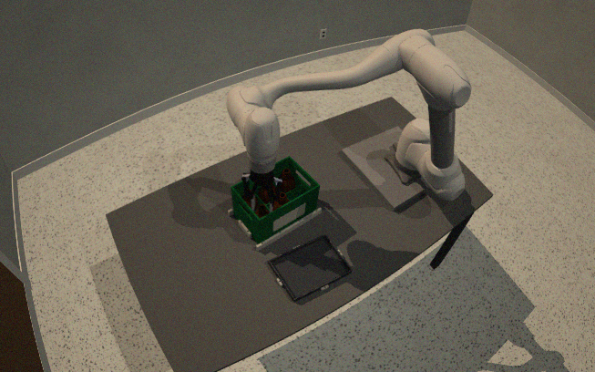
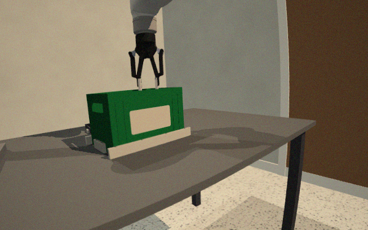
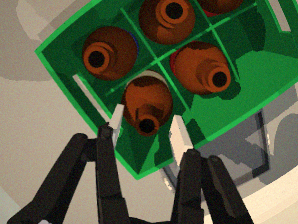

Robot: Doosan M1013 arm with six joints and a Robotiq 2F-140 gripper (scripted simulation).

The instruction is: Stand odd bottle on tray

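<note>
Top view: pale robot arm reaches from its base at the table's far right down over a green crate near the table centre. Brown bottles stand inside the crate. A dark tray lies just in front of the crate, nothing on it.

Exterior view: gripper hangs straight down, fingertips level w/ the crate's top rim. Fingers partly apart, not clamped on anything. Crate sits against a pale stop bar.

Wrist view: five bottles upright in crate compartments. The nearest bottle sits btwn the two fingers, w/ gaps on both sides; which bottle has the odd neck can't be told
</note>
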